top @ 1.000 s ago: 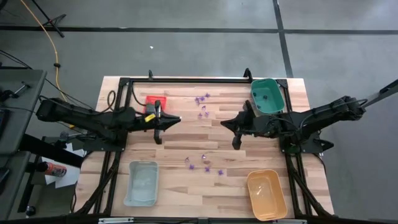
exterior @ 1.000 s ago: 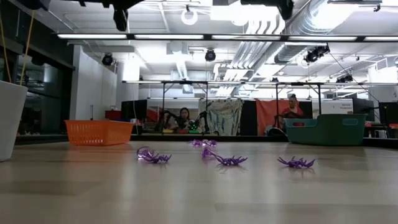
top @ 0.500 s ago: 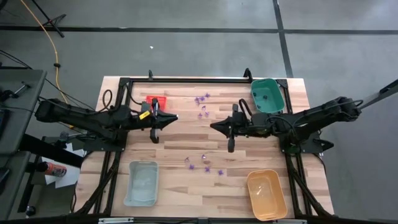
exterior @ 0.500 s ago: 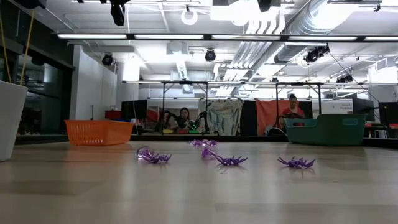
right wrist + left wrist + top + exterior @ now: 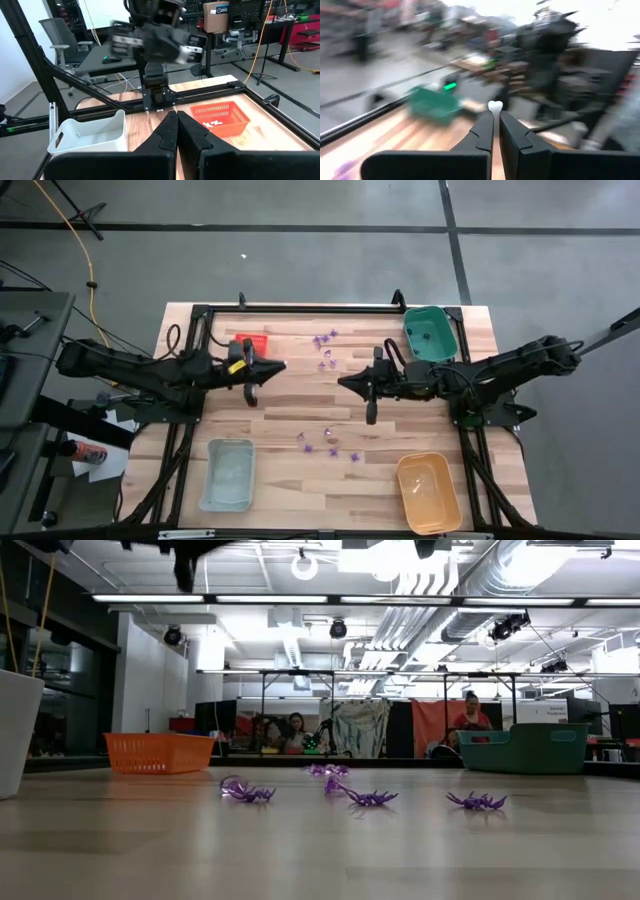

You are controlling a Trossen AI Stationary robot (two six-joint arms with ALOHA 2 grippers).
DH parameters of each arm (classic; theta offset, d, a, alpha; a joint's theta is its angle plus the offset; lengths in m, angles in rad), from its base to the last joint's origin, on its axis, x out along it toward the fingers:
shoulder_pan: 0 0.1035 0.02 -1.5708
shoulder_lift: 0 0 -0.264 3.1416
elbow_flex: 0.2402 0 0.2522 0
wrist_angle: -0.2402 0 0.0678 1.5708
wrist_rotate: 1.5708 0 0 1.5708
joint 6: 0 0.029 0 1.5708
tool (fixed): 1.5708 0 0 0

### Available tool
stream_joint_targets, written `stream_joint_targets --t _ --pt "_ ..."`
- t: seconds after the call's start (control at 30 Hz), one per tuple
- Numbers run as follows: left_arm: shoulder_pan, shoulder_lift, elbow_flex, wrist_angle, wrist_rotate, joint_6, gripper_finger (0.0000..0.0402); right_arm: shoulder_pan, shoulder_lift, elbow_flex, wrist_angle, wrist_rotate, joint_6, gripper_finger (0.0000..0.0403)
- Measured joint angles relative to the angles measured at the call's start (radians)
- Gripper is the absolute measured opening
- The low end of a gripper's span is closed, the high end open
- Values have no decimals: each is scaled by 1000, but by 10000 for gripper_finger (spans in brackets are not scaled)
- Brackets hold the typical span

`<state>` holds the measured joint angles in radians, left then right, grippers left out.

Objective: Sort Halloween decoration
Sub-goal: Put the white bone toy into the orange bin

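My left gripper [image 5: 278, 366] hung above the table [image 5: 300, 480] just beside the red tray [image 5: 252, 341], its fingers [image 5: 485, 131] pressed together on what looked like a small whitish piece [image 5: 495, 105], though motion blurred that view. My right gripper [image 5: 342, 381] hovered near the table's middle, fingers closed on nothing. The purple decorations [image 5: 325, 350] lay scattered in two groups: one between the red tray and the green tray [image 5: 430, 333], another [image 5: 328, 448] toward the pale blue tray [image 5: 228, 474] and orange tray [image 5: 428, 492].
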<state>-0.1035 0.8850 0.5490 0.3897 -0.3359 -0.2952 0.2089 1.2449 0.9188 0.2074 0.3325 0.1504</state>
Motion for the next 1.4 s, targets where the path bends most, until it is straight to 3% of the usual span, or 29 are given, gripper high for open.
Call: stream_joint_targets --t 0.13,0.33,0.47,0.6,0.77,1.13,1.4 --pt "93 -12 71 -300 -170 -112 1 -16 0 0 -11 0 6 0" --pt "375 16 234 -864 -145 -163 1 -46 0 0 -21 2 50 0" --pt "577 61 257 -1050 -99 -117 1 -66 0 0 -37 1 79 0" --pt "722 117 207 -1085 45 -135 1 -79 0 0 -47 2 105 0" --pt "769 196 131 -1035 176 -173 1 -80 0 0 -49 0 112 0" --pt "735 338 49 -998 205 -228 1 -80 0 0 -53 0 121 0" --pt "704 347 49 -943 208 -228 1 -80 0 0 -54 0 122 0"
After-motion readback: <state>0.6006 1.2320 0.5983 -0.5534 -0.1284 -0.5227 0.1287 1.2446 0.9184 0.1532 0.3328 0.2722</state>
